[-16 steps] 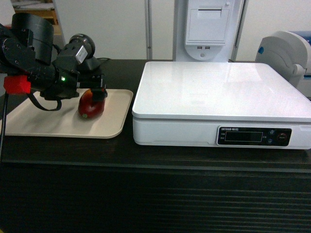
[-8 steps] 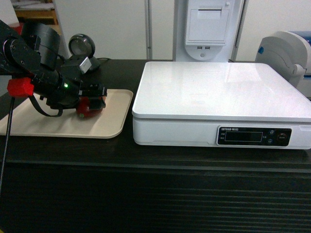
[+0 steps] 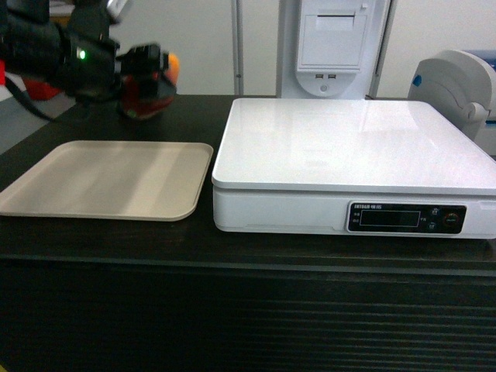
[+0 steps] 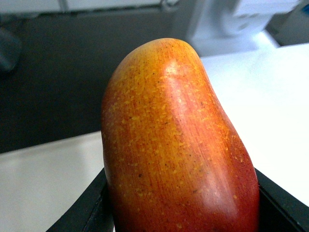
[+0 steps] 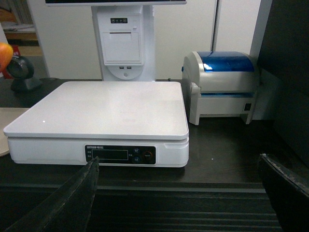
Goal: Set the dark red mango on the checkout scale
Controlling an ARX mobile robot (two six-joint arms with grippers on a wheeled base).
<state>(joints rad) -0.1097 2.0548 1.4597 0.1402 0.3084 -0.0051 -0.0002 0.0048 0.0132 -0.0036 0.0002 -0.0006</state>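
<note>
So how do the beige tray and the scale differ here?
The tray is thin, beige and lies low on the counter; the scale is a thick white box. The scale has a dark display strip with buttons; the tray is plain. Both have flat tops with nothing on them.

A pale wall runs behind the counter, split by thin vertical seams. A white kiosk column with a printer slot and two small ports stands against it. To one side sits a white label printer with a blue translucent lid. A flat beige tray lies on the dark surface. A black handheld scanner on a stand rests further back. Soft, even indoor light reflects off the glossy surfaces.
</note>
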